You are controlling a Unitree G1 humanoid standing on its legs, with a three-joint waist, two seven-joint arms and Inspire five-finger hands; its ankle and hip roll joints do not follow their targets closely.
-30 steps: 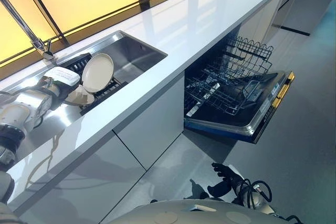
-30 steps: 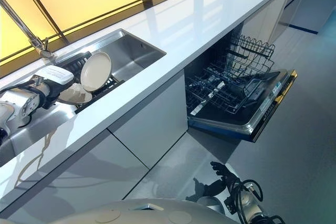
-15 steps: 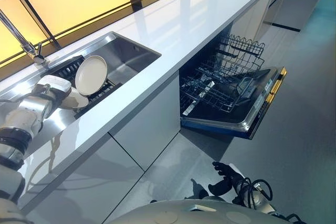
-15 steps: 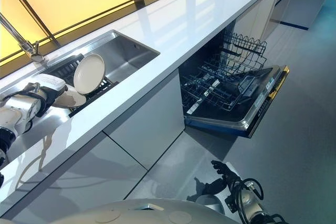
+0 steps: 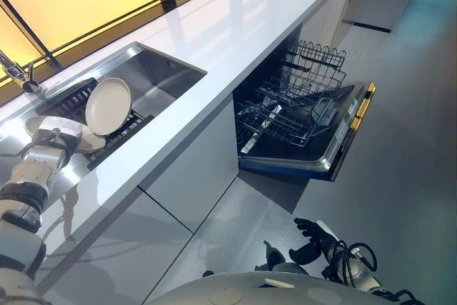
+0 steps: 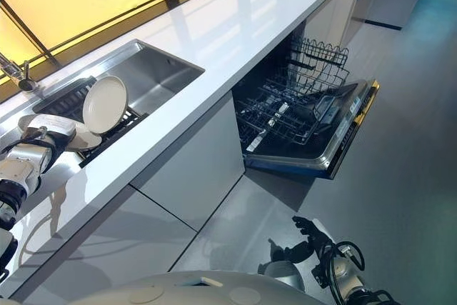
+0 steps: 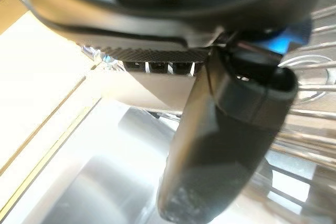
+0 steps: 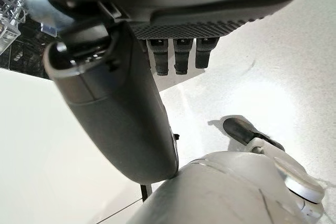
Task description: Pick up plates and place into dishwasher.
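White tabletop (image 5: 235,26): runs from 7 to 1 o'clock.
Dishwasher (image 5: 300,123): 3 o'clock, door down, wire racks pulled out.
Sink (image 5: 153,76): 10 o'clock; rack (image 6: 107,130) inside.
Plate (image 5: 108,107): upright in the rack.
Left robot hand (image 5: 51,141): at a flat plate (image 6: 84,136); grip cannot be told in either eye view or its wrist view.
Right robot hand (image 6: 308,233): 5 o'clock, fingers relaxed, holding nothing.
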